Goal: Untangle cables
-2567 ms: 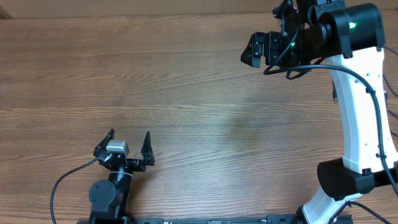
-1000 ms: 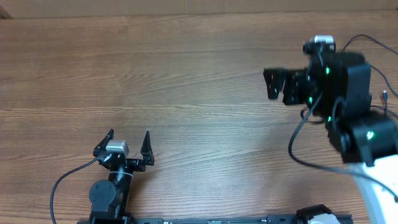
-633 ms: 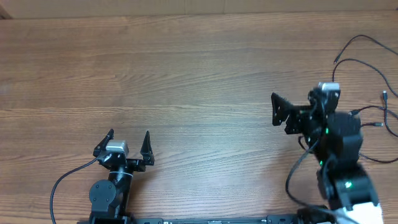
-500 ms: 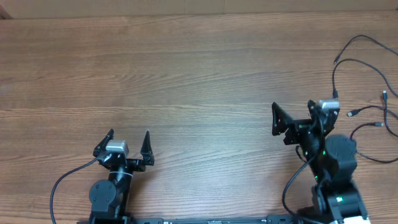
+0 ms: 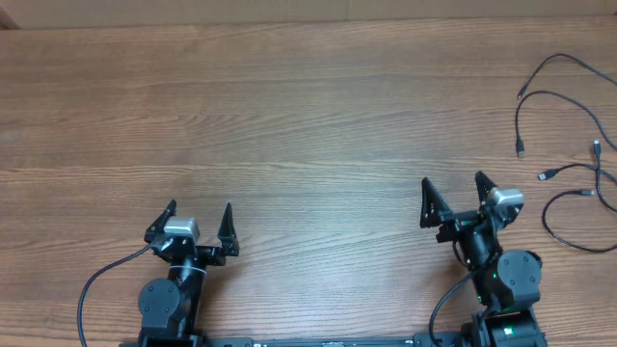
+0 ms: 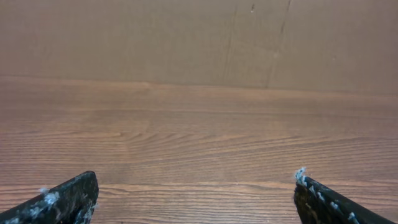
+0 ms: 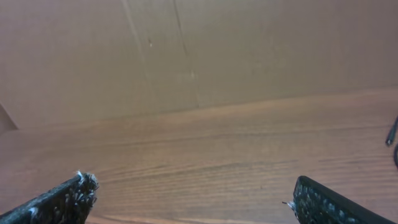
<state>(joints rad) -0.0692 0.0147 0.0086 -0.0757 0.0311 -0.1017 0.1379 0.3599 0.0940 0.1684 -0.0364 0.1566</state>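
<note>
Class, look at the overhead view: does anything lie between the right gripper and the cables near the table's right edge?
Nothing visible does. Only bare table separates the open right gripper from the cables, which lie loose beyond it toward the far right edge.

Before me a wood-grain counter runs back to a plain brown wall with vertical seams, evenly lit.
</note>
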